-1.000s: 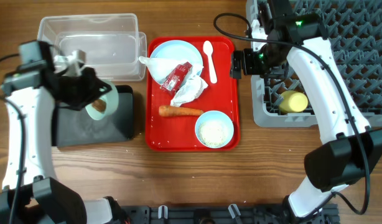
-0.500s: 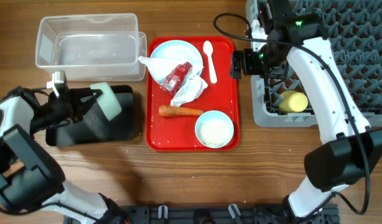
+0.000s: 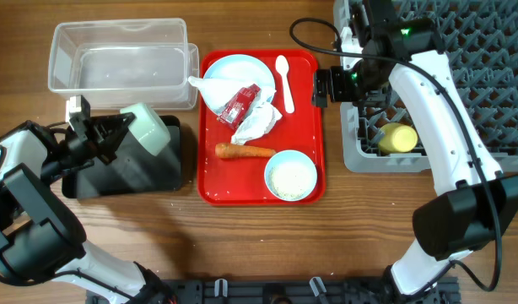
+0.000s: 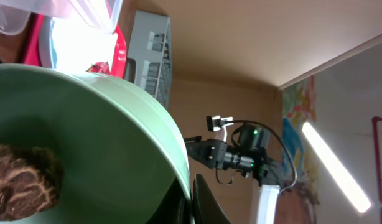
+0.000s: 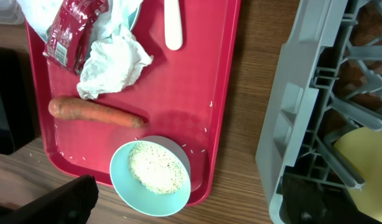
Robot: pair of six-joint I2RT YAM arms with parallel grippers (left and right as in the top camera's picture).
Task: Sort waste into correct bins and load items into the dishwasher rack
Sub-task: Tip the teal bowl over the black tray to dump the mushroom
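Observation:
My left gripper (image 3: 116, 137) is shut on the rim of a mint bowl (image 3: 149, 127), which is tipped on its side over the black tray (image 3: 149, 173). In the left wrist view the brown scrap (image 4: 20, 180) still lies inside the bowl (image 4: 104, 130). The red tray (image 3: 305, 127) holds the pale-blue plate (image 3: 229, 72), white spoon (image 3: 283, 80), red wrapper (image 3: 240, 103), tissue (image 3: 259, 122), carrot (image 3: 245, 152) and a bowl of rice (image 3: 290, 176). My right gripper (image 3: 322, 84) hangs open and empty between the red tray and the grey rack (image 3: 470, 76), which holds the yellow cup (image 3: 398, 138).
The clear tub (image 3: 124, 63) stands behind the black tray. A few loose rice grains (image 5: 203, 146) lie on the red tray next to the rice bowl (image 5: 157, 171). Bare wooden table lies in front of the trays.
My left arm moved slightly to the left and turned the bowl from open-side-up onto its side over the black tray. The right arm has not moved.

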